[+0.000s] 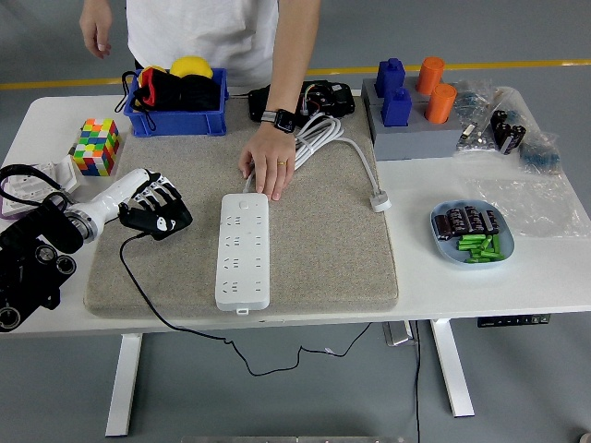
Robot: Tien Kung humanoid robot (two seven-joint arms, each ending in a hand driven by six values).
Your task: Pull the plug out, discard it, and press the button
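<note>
- Plug [155,221], a black one, sat inside the curled fingers [159,196] of the robot's left hand [152,209], its thin black cord [138,295] running from the hand across the mat, over the table's near edge and down beneath the tabletop.
- Those black-and-white fingers were closed round the plug, and the hand lay low over the left part of the grey felt mat [323,249], well apart from the power strip.
- Behind the hand, the white forearm ran back to the black arm at the picture's left edge.
- White power strip [244,250] lay lengthwise on the mat to the right of the hand, with nothing plugged into its sockets that I could see.
- A person standing at the far side had one hand [270,161], fingers spread downward, touching or just above the strip's far end; a watch [283,118] was on that wrist.
- Just beside that hand lay a coiled white cable [319,138], whose own white plug [379,199] rested at the mat's right edge.
- Further out, a blue bin [175,118] stood at the mat's far-left corner, and a colourful cube [96,146] stood on the white table [480,286] to its left.
- A light blue dish [441,242] with dark and green pieces sat on the right side of the table.
- The robot's right arm was not visible.
</note>
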